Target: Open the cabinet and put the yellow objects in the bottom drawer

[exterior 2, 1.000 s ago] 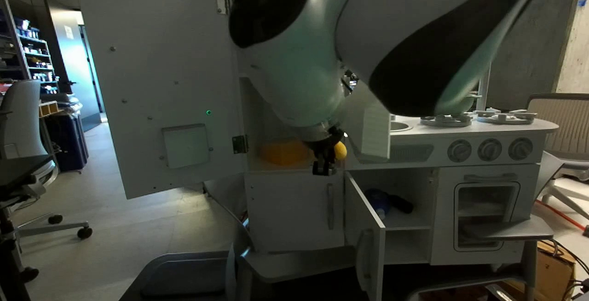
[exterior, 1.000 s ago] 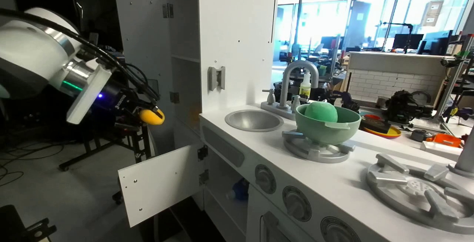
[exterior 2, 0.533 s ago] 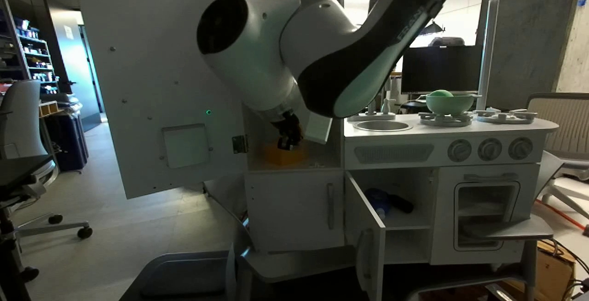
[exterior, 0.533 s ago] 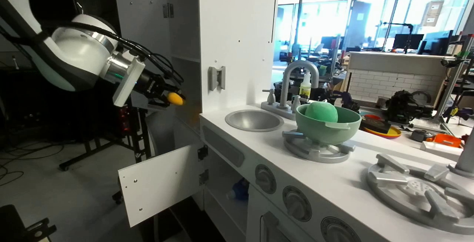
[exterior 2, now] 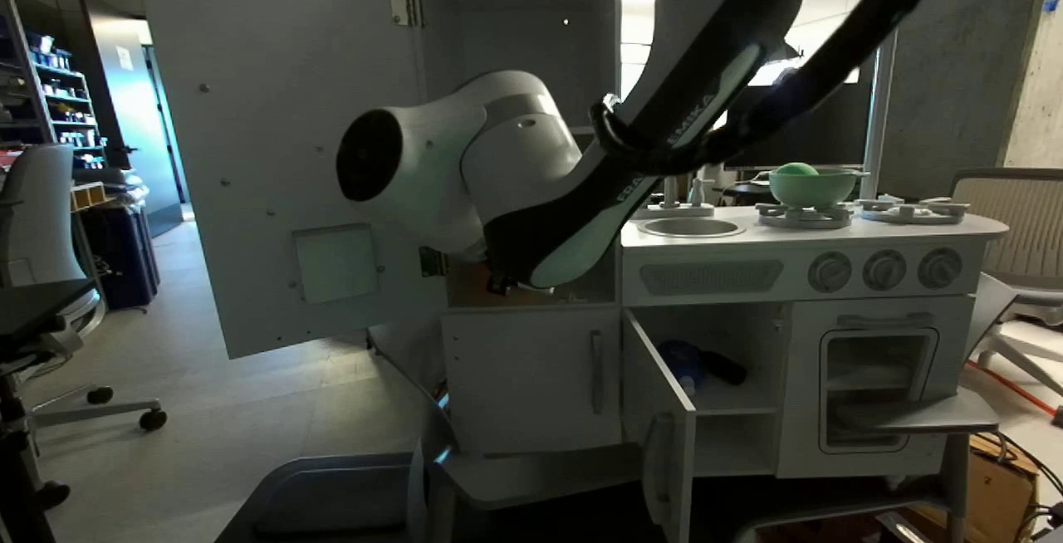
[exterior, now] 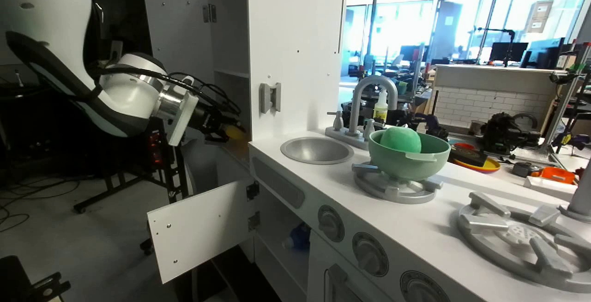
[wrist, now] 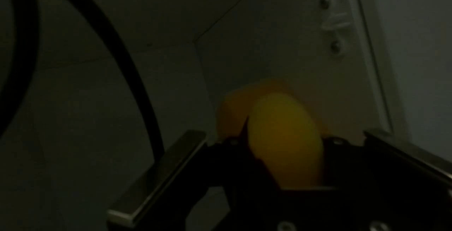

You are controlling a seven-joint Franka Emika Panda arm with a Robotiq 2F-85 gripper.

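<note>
The tall white cabinet has its round-topped door swung wide. At its lower inner compartment, my gripper reaches in, shut on a smooth yellow object. In the wrist view, the fingers press that object from both sides. Behind it, deeper in the compartment, lies a blurred orange thing; in the dim light its shape is hard to make out. In an exterior view the arm covers most of the gripper and hides the held object. Below the compartment is a closed white panel with a vertical handle; I cannot tell which part is the bottom drawer.
A small lower door juts out beside the cabinet. Its cupboard holds a blue item. On the counter are a grey sink and a green bowl with a green ball. A grey chair stands in front.
From in front of the cabinet, my gripper has moved into the lower compartment, carrying the yellow object. The arm has swung closer to the cabinet door. The grip has stayed the same.
</note>
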